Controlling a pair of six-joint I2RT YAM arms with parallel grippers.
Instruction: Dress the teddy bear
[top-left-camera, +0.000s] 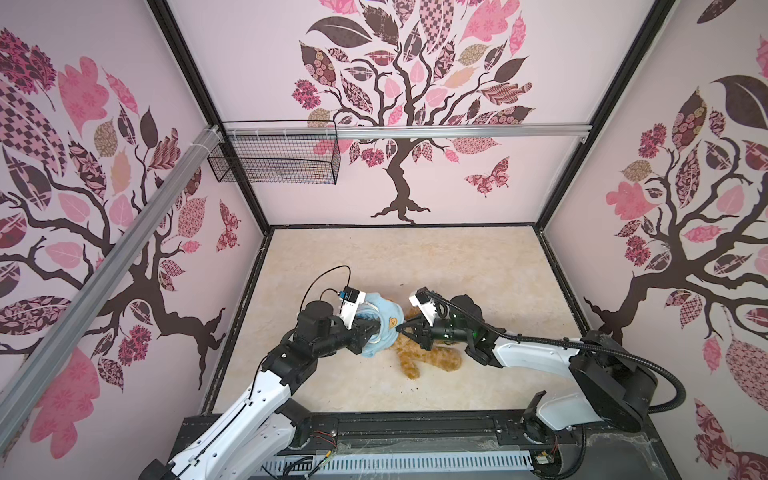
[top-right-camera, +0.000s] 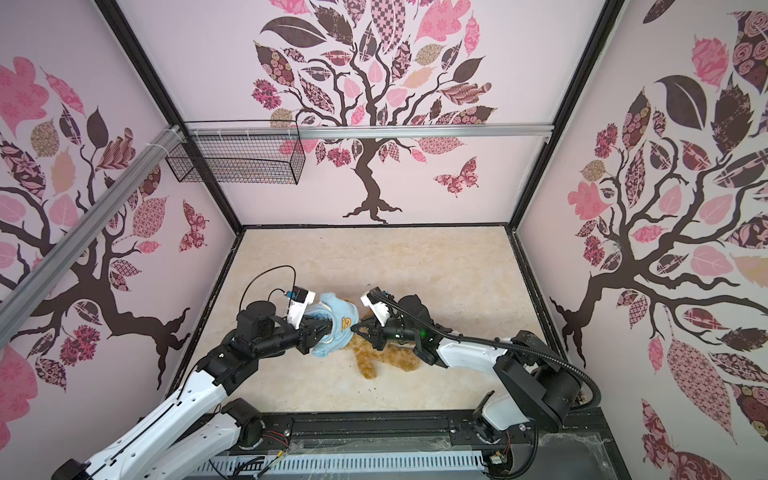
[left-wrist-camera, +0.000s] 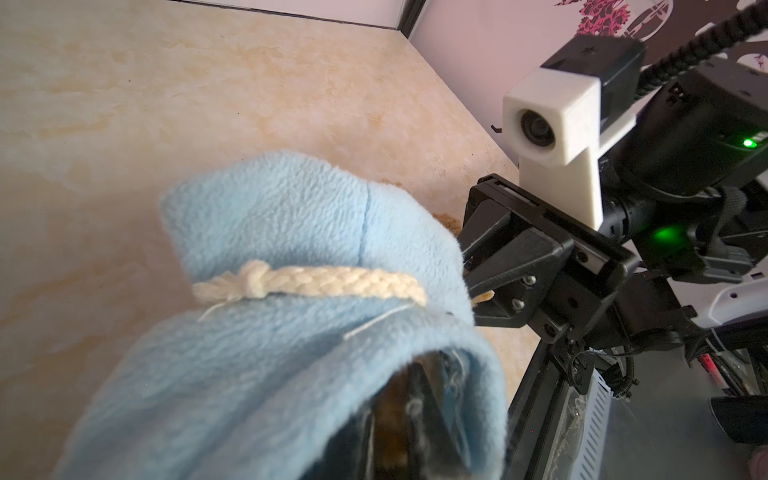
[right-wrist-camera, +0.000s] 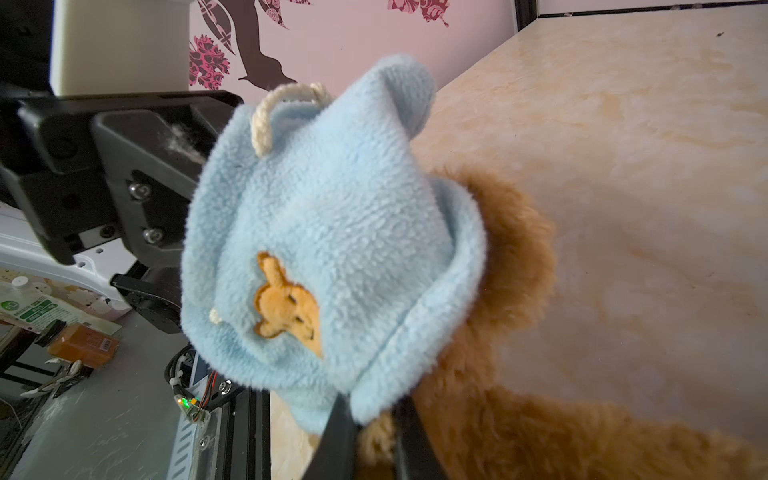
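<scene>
Golden-brown plush teddy bear (top-left-camera: 430, 358) on beige tabletop (top-left-camera: 415, 266), upper end under light-blue fleece hooded shirt (top-left-camera: 384, 318), legs bare. Left gripper (top-left-camera: 369, 327) inside shirt, opening indiscernible; right gripper (right-wrist-camera: 370, 438) pinched on shirt hem. Pull-down remains.

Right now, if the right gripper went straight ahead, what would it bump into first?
The shirt. The right gripper points straight at it; the hem, with some bear fur, sits between its jaws, so they seem to be touching.
</scene>
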